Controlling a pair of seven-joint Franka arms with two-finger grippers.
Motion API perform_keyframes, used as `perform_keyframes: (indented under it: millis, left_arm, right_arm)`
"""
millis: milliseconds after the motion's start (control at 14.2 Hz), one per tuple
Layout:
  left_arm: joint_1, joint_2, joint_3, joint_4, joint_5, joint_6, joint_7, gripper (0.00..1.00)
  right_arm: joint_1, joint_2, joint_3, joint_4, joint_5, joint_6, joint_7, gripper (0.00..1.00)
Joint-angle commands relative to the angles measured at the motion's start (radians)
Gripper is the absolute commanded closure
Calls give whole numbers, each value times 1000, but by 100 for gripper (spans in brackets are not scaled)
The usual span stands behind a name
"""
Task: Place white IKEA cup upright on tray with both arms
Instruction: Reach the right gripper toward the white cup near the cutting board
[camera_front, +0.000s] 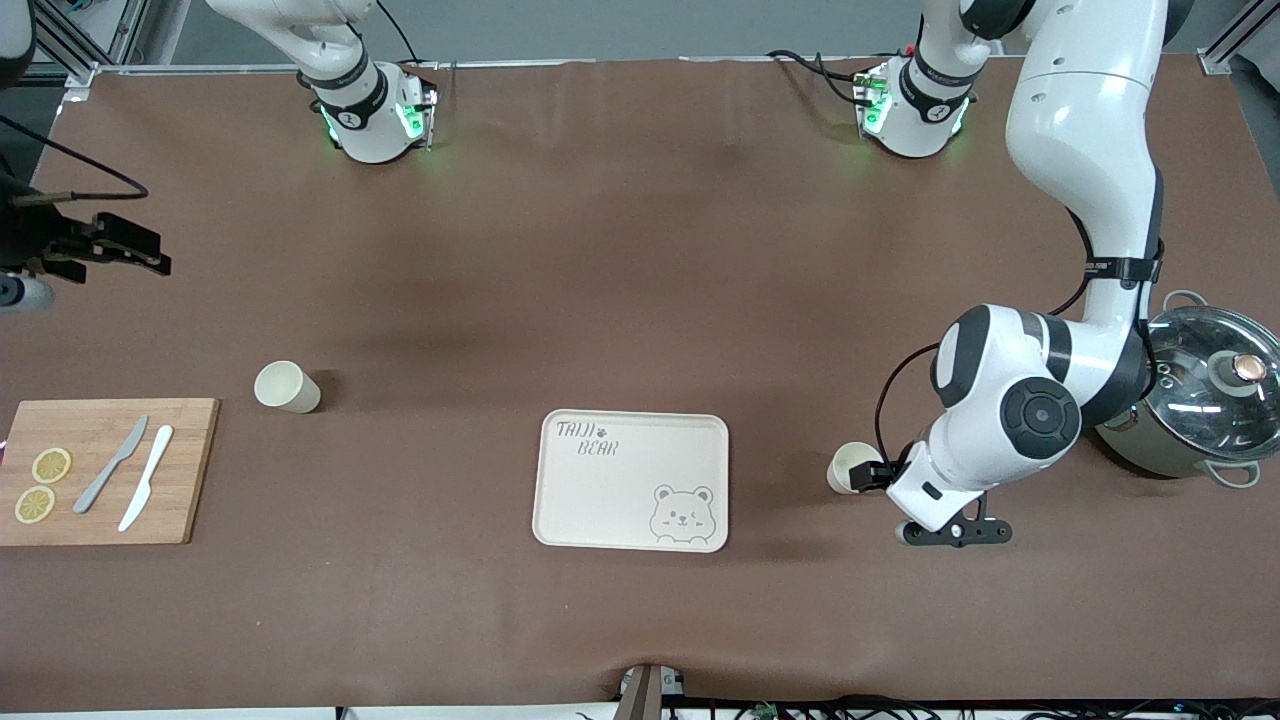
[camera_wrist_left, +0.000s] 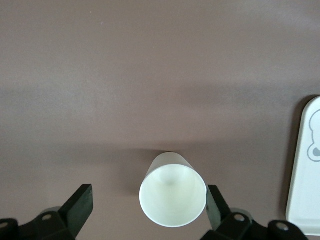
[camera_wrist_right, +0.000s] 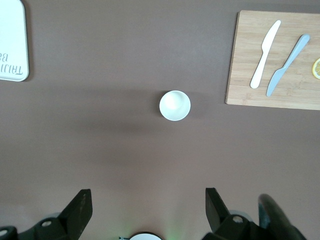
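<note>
Two white cups are on the brown table. One cup (camera_front: 848, 467) stands between the tray and the pot, its mouth toward the left wrist camera (camera_wrist_left: 173, 196). My left gripper (camera_front: 872, 476) is open above it (camera_wrist_left: 148, 196). In its wrist view one finger (camera_wrist_left: 214, 202) shows right beside the rim and the other (camera_wrist_left: 80, 205) is well apart from it. The second cup (camera_front: 287, 387) stands upright near the cutting board and shows from above in the right wrist view (camera_wrist_right: 175, 105). My right gripper (camera_front: 148, 254) hangs open and empty (camera_wrist_right: 148, 200) high over the right arm's end of the table. The cream tray (camera_front: 620, 490) with the bear face is bare.
A wooden cutting board (camera_front: 185, 470) with two lemon slices, a grey knife and a white knife lies at the right arm's end, also in the right wrist view (camera_wrist_right: 245, 75). A steel pot with a glass lid (camera_front: 1210, 400) stands at the left arm's end, close to the left arm's elbow.
</note>
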Motion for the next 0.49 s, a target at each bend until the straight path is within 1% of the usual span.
perform_keyframes:
  millis: [0, 140, 421]
  left_arm:
    - [-6, 0, 4, -42, 28, 36, -21, 0]
    - [-6, 17, 4, -44, 37, 37, -26, 0]
    - [-3, 20, 2, -68, 40, 52, -37, 0]
  right_arm:
    - [-13, 59, 8, 30, -5, -2, -15, 0]
    - [-10, 95, 8, 30, -8, 0, -14, 0]
    - [-11, 151, 8, 27, -23, 44, -12, 0]
